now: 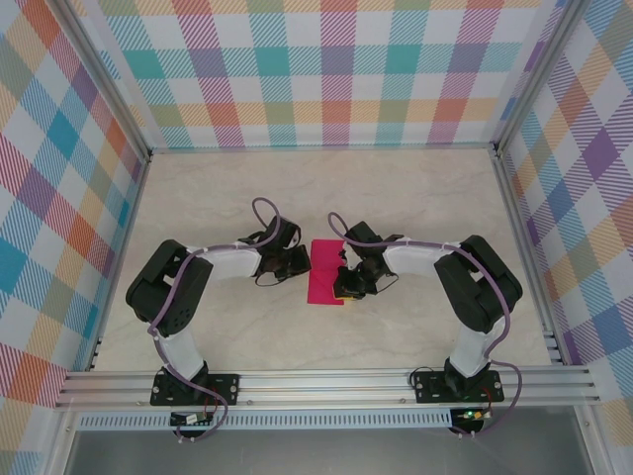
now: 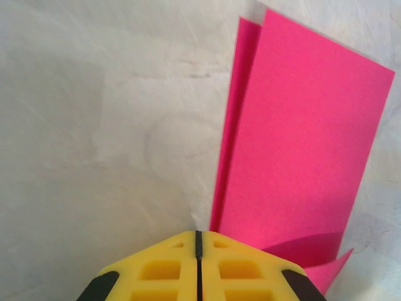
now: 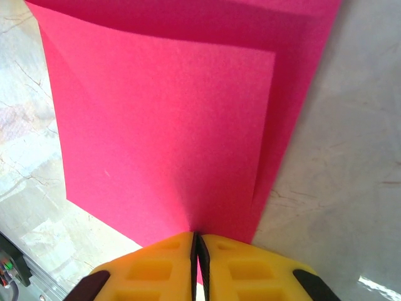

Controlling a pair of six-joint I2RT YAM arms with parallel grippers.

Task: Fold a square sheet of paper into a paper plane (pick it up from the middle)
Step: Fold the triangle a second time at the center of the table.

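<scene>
Closer in, wrist views reveal the right hand (image 3: 196, 238) pinching the square sheet of paper (image 3: 163, 125), left hand (image 2: 198, 234) pressed together.

One square sheet of paper (image 1: 323, 271); two grippers (image 1: 297, 263) (image 1: 348, 281); one table (image 1: 297, 336)

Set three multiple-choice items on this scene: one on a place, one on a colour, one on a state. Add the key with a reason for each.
1. The sheet of paper lies:
A) between the left tool and the right tool
B) against the far wall
C) beside the left arm's base

2. Its colour is:
A) yellow
B) magenta-pink
C) blue

3. The right tool is:
A) wide open above the paper
B) shut on the paper's edge
C) shut on a pen

Key:
1 A, the top view shows it midway between both tools.
2 B, every view shows it pink.
3 B, the wrist view shows it closed, with paper running into the seam.
</scene>
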